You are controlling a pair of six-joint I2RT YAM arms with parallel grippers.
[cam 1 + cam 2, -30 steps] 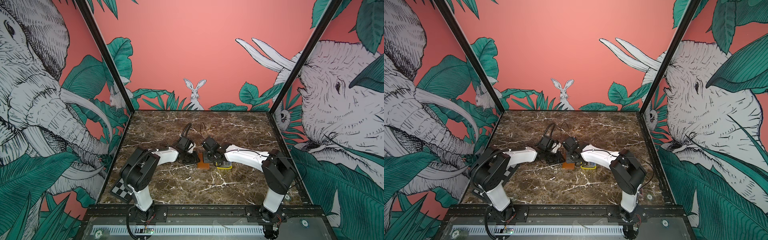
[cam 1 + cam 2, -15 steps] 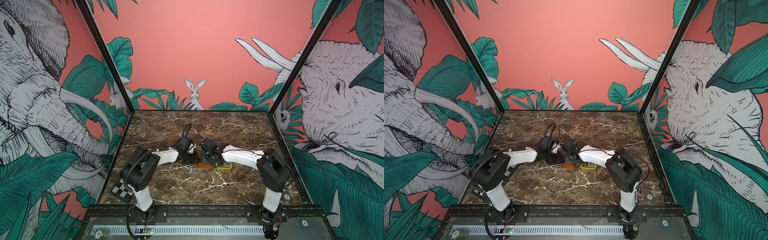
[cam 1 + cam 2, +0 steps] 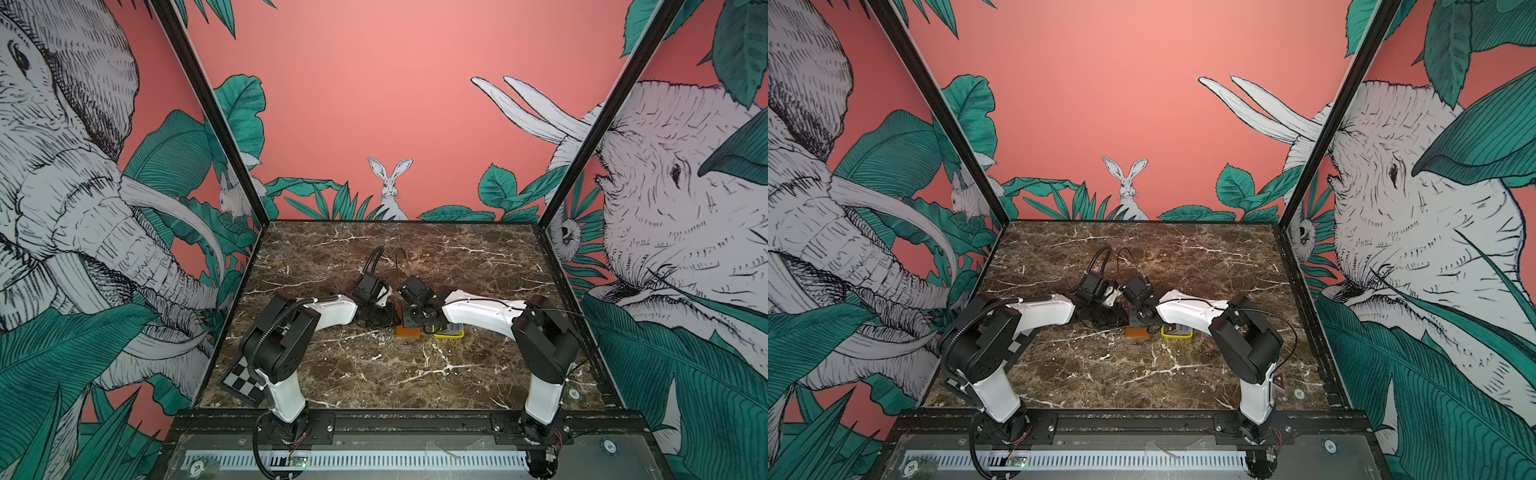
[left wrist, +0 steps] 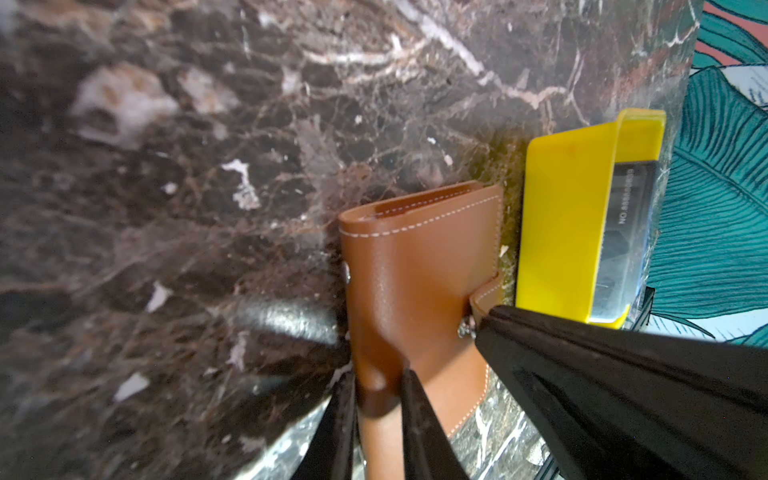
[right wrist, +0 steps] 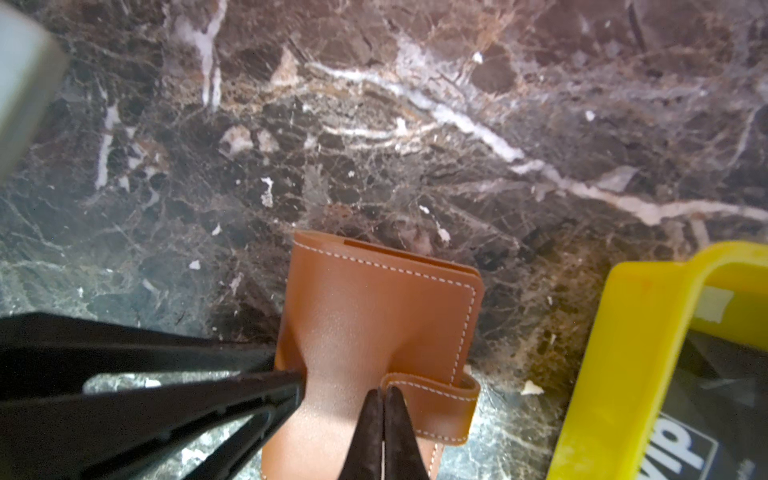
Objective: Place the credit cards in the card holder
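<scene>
Two arms meet over the middle of the marble tabletop in both top views, the left arm from the left and the right arm from the right. Beneath their tips the card holder, tan-brown leather, lies on the tabletop, with the yellow tray just beside it on the right. At this range I cannot tell how the jaws stand.

Left wrist view. The left gripper has its jaws clamped on the spine-side edge of the closed card holder, one finger on each side. The right gripper meets the snap tab; a metal stud shows beside it. The credit cards lie inside the tray.

Right wrist view. The right gripper has its jaws together, tips at the rounded end of the snap tab. Whether the tab is nipped between them cannot be told. The left gripper presses the opposite edge of the holder, which is dented there. The credit cards, dark with white "VIP" lettering, rest in the yellow tray.
</scene>
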